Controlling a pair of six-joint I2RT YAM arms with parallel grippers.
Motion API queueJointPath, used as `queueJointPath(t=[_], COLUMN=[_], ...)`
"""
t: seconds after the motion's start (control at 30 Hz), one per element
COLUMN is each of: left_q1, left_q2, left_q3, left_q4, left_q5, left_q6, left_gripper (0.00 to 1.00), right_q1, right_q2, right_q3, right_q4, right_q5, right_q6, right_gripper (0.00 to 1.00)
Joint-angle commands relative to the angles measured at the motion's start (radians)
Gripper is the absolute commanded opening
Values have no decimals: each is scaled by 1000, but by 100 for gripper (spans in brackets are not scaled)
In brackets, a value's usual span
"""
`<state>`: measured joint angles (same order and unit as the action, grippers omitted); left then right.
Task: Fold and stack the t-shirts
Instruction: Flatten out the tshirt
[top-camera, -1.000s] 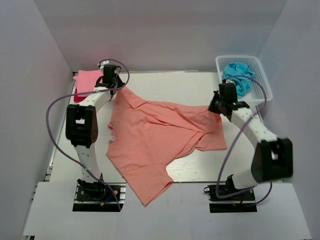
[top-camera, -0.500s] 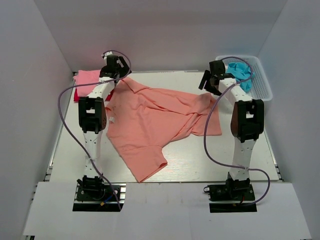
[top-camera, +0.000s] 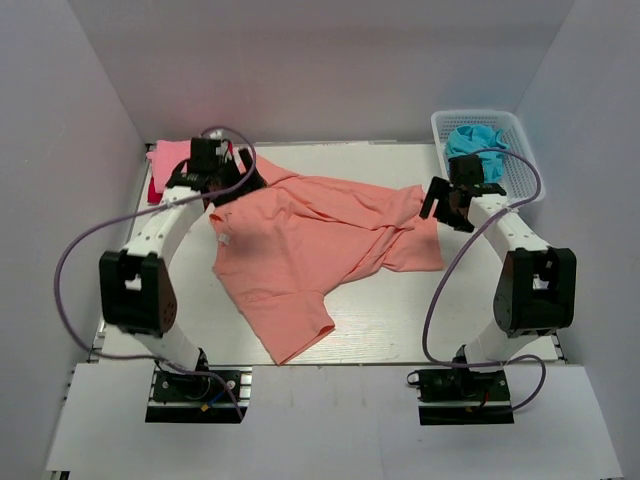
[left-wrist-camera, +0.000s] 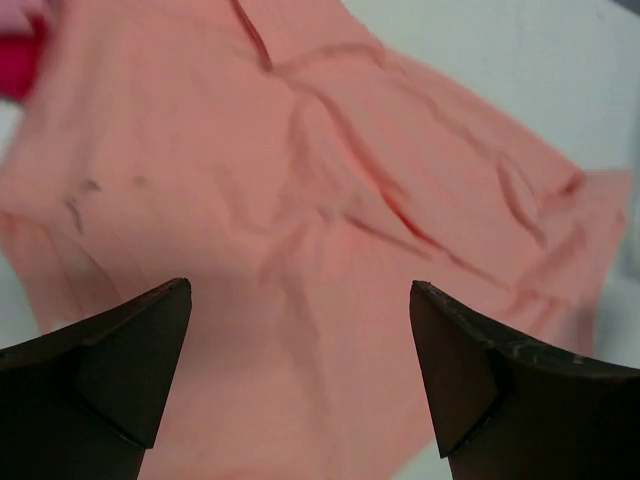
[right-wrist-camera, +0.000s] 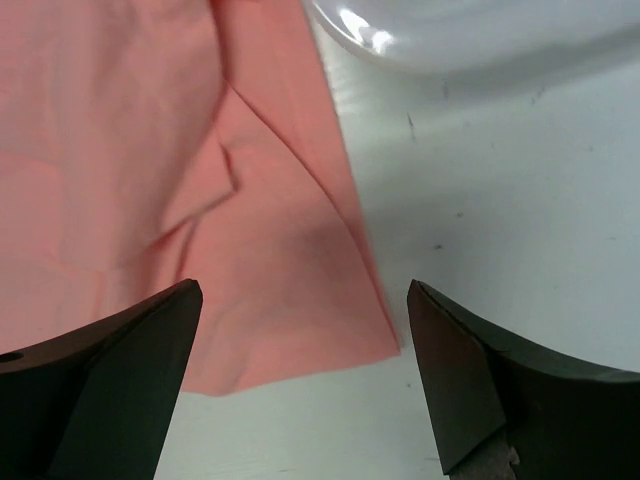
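A large salmon-orange t-shirt (top-camera: 310, 240) lies spread and wrinkled across the middle of the table. My left gripper (top-camera: 232, 186) hovers open over its far left part, near the collar; the left wrist view shows the cloth (left-wrist-camera: 330, 190) below the open left gripper (left-wrist-camera: 300, 288), with nothing between the fingers. Over the shirt's right edge my right gripper (top-camera: 441, 206) also stands open. In the right wrist view the shirt's corner (right-wrist-camera: 290, 300) lies under the empty right gripper (right-wrist-camera: 303, 288). A light pink t-shirt (top-camera: 170, 155) rests on a red one (top-camera: 155, 190) at the far left.
A white lattice basket (top-camera: 523, 160) at the far right corner holds a crumpled turquoise-blue t-shirt (top-camera: 478, 142). Grey walls close in the table on three sides. Bare white tabletop (top-camera: 400, 320) shows in front of the shirt, and to its right in the wrist view (right-wrist-camera: 500, 220).
Both grippers have opened and let go of the salmon shirt. The arms swung toward the back and have come nearer again. The shirt now lies flatter and farther back.
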<state>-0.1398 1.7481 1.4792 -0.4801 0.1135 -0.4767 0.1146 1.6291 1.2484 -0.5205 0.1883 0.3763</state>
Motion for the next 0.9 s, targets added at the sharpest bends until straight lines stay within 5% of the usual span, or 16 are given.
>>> queueJointPath(t=[0.0, 0.2, 0.37, 0.87], left_q1=[-46, -141, -193, -325], left_q2=[-169, -459, -620, -598], left_q3=[-257, -603, -747, -849], left_q4=[-74, -169, -287, -279], left_q5=[170, 322, 357, 376], left_q6=[-25, -166, -238, -261], left_gripper=[100, 100, 100, 100], right_q1=[-38, -59, -64, -79], right_q2=[-2, 118, 166, 253], right_q3=[-64, -6, 0, -1], right_q4=[27, 79, 152, 191], right_q5=[-59, -262, -338, -365], right_q6=[-36, -183, -316, -359], right_gripper=[89, 81, 72, 72])
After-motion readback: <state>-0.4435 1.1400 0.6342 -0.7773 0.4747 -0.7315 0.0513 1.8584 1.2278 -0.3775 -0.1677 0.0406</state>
